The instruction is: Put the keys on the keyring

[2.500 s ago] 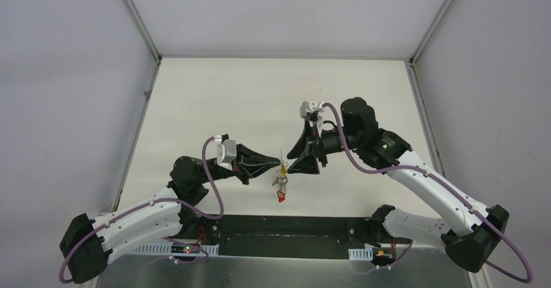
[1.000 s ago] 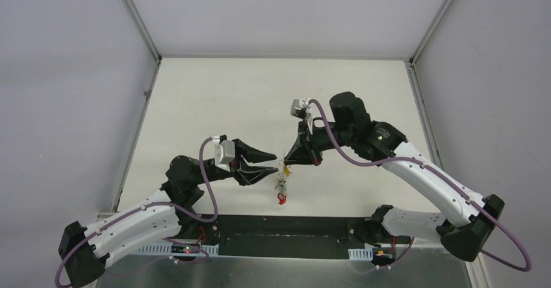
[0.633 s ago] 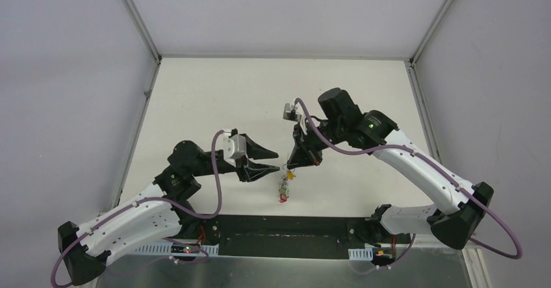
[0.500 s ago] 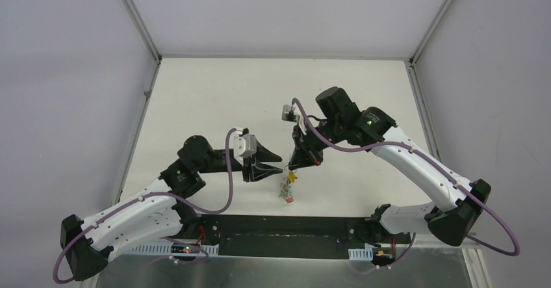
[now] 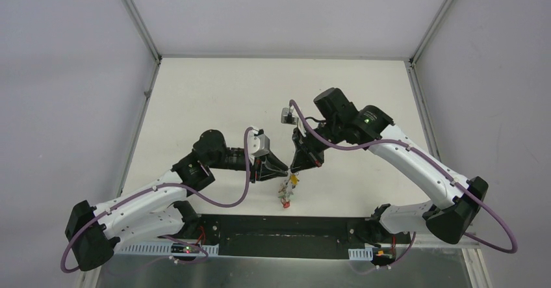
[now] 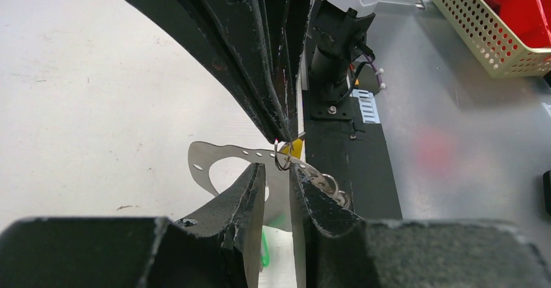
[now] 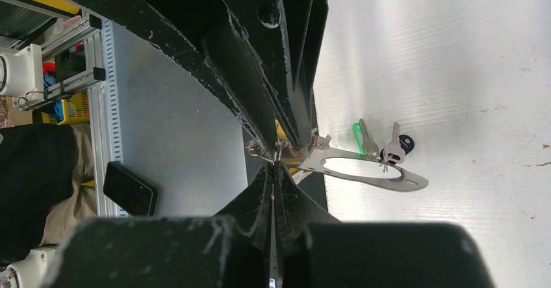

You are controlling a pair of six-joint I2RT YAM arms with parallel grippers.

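A bunch of keys hangs above the table between the two arms, with a yellow tag and a red tag. My right gripper is shut on a small wire ring at the top of the bunch. The keyring, a flat grey oval loop, hangs from there beside a green-tagged key and a black-tagged key. My left gripper sits just beside the right fingertips. Its jaws are a narrow gap apart, with the keyring showing behind the gap.
The black mounting plate runs along the near edge of the white table. Off the table are a yellow basket with red items and a dark phone. Grey walls enclose the left, right and back.
My left arm has swung right and closed in on the bunch, its jaws narrowing. The right gripper has drifted slightly left and closed; the bunch has swung a little.
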